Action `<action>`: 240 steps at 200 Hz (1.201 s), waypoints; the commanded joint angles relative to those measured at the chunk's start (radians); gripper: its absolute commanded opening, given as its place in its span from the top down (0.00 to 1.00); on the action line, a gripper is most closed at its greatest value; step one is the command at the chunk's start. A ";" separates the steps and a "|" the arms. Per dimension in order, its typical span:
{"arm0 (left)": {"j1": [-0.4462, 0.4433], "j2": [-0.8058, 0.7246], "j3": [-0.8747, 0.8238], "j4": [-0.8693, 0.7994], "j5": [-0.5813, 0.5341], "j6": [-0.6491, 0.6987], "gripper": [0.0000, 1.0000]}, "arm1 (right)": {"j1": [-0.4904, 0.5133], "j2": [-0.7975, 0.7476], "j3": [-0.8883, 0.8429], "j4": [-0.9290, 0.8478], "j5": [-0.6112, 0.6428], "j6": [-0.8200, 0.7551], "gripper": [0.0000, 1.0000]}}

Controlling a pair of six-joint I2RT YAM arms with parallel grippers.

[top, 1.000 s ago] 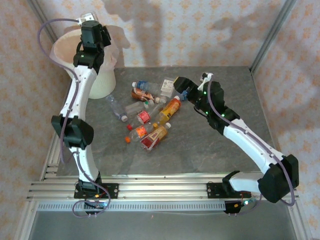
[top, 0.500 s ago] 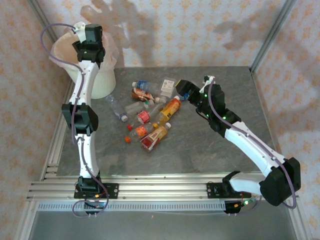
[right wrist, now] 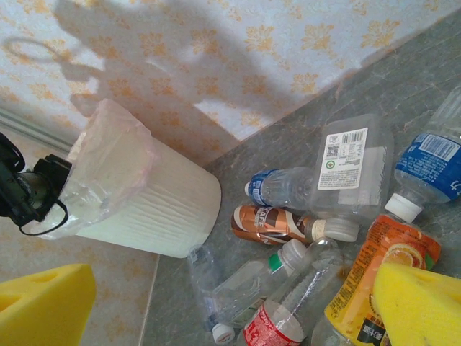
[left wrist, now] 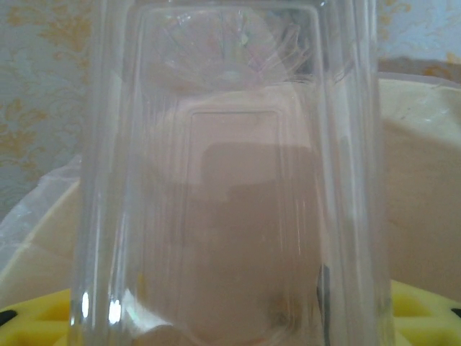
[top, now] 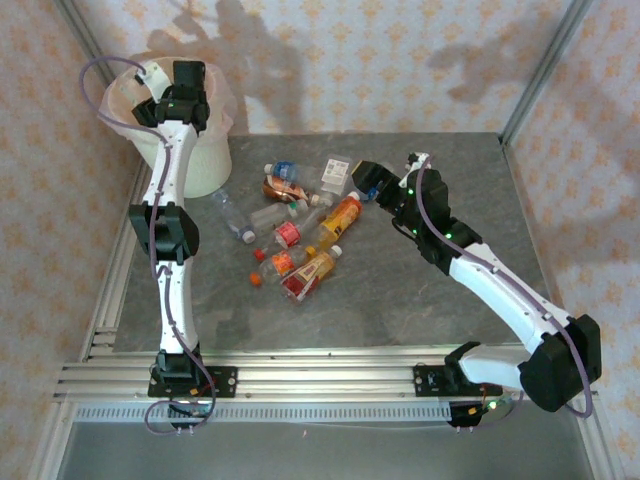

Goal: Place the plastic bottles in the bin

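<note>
Two robot arms work a grey tabletop (top: 420, 290) littered with plastic bottles (top: 290, 234), which lie in a loose pile at its middle, between the arms. The left arm stretches to the far left corner, where the left gripper (top: 188, 78) hangs over the mouth of the bin (top: 205, 165), a white bucket with a pale pink liner (top: 122, 92) folded over its rim. From the left wrist, a clear ribbed bottle (left wrist: 230, 180) stands close before the lens between the yellow pads (left wrist: 29, 317), with the bin's pale inner wall (left wrist: 425, 180) behind it; whether the pads are pinching the bottle or have let go of it cannot be told.

The right gripper (top: 362, 178) sits at the far right edge of the pile, just beside a flat clear bottle with a white barcode label (top: 337, 172) and an orange juice bottle (top: 343, 212). Its yellow fingers (right wrist: 421, 303) are spread wide and hold nothing. Below them in the right wrist view lie the barcode bottle (right wrist: 353, 162), a blue-labelled bottle (right wrist: 274, 187), a brown-labelled bottle (right wrist: 277, 225), the orange juice bottle (right wrist: 374, 274) and a red-labelled bottle (right wrist: 277, 328), several of them touching. The bin (right wrist: 166, 209) stands beyond them against the patterned wall (right wrist: 238, 50), well apart from this gripper.
</note>
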 commanded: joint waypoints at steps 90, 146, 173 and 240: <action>0.000 -0.115 0.035 0.012 0.261 -0.015 0.09 | -0.007 0.015 -0.013 -0.115 0.210 0.039 0.01; -0.031 -0.212 0.033 0.050 0.576 -0.041 0.00 | -0.014 0.105 0.018 -0.244 0.257 0.076 0.01; -0.063 -0.269 0.019 0.029 0.682 -0.073 0.00 | -0.017 0.167 0.036 -0.272 0.230 0.130 0.01; -0.229 -0.587 -0.430 0.229 0.863 -0.024 0.00 | -0.030 0.458 0.211 -0.372 0.041 0.217 0.01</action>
